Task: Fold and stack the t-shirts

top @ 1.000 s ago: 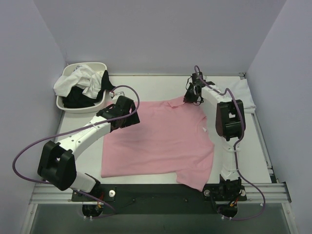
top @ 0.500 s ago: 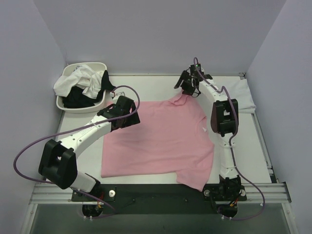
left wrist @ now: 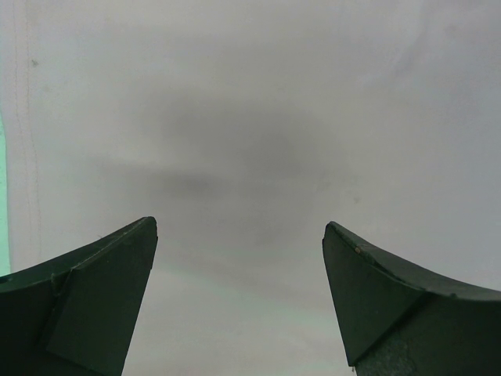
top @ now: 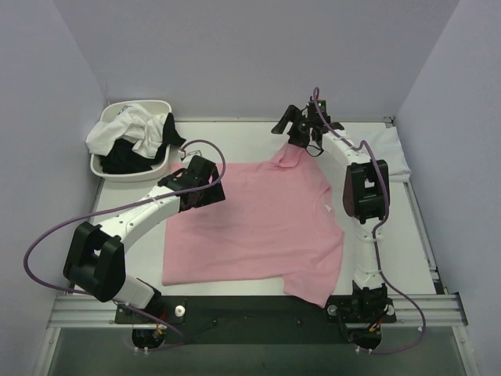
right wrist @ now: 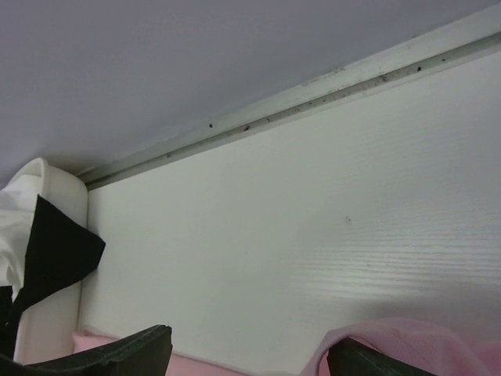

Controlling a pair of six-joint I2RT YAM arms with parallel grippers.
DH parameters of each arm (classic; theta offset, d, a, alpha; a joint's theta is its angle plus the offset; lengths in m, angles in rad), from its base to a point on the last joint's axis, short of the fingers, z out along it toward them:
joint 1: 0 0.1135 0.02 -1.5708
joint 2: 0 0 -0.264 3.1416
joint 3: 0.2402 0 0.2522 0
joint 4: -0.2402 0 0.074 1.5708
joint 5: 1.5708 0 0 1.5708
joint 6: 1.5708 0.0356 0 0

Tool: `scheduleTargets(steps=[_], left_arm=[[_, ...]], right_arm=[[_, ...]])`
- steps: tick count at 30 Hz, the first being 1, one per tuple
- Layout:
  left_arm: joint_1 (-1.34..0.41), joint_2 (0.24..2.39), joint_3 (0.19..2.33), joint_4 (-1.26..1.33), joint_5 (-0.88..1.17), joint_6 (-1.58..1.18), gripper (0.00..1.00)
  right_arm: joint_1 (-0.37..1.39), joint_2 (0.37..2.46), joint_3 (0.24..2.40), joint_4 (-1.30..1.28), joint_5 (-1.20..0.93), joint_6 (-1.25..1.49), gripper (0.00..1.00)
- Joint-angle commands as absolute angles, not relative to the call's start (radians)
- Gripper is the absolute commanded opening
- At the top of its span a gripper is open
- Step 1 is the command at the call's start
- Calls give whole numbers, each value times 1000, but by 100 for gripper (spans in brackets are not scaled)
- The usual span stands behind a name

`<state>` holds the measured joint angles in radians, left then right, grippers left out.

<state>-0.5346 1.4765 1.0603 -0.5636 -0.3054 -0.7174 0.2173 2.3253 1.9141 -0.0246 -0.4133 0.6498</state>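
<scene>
A light pink t-shirt (top: 258, 223) lies spread flat in the middle of the table, with one sleeve hanging toward the near edge. Its far edge is bunched into a small raised peak (top: 285, 159). My right gripper (top: 291, 128) hovers just beyond that peak, open with nothing between its fingers. In the right wrist view a fold of pink cloth (right wrist: 423, 341) rests beside one finger of the right gripper (right wrist: 249, 341). My left gripper (top: 208, 184) is over the shirt's far left corner and stands open. In the left wrist view the left gripper (left wrist: 239, 227) hangs close above pale fabric with a hem seam (left wrist: 30, 133).
A white oval basin (top: 109, 169) at the far left holds crumpled white and black shirts (top: 129, 133), which also show in the right wrist view (right wrist: 43, 243). A white cloth (top: 390, 154) lies by the right wall. The back wall (right wrist: 196, 63) stands close behind the right gripper.
My right gripper has opened and let go of the shirt's far edge, then moved away toward the back left. The left arm has hardly moved.
</scene>
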Motion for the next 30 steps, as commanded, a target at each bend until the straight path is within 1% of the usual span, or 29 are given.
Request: scheduleTargets(steps=[1,6,9,11,12,15,21,25,30], left_arm=[[-532,1477,1065,-520,-301,-703,96],[-534,1460,1054,-517,-299,-706,96],[-537,1456,1061,-517,-293,-707,96],[-538,1454,1061,-518,-290,-704,96],[-540,1451,1063,-517,-290,-706,96],[-540,1442,1057,-515,-291,-706,97],[-540,1440,1040,-502,-281,-707,97],[-540,1447,1045,-497,-275,-707,96],[-540,1445,1042,-494,-276,-707,97]], right_arm=[[221,2111,1844,54,-413,594,79],[221,1965,1668,117,-379,574,80],[225,1947,1649,25,-365,551,80],[230,1956,1672,3,-364,537,80],[230,1992,1701,-93,-364,531,80],[230,2040,1761,-191,-364,520,80],[238,1988,1642,-192,-344,531,81],[252,1990,1579,-189,-345,535,81],[276,2039,1592,-218,-335,545,81]])
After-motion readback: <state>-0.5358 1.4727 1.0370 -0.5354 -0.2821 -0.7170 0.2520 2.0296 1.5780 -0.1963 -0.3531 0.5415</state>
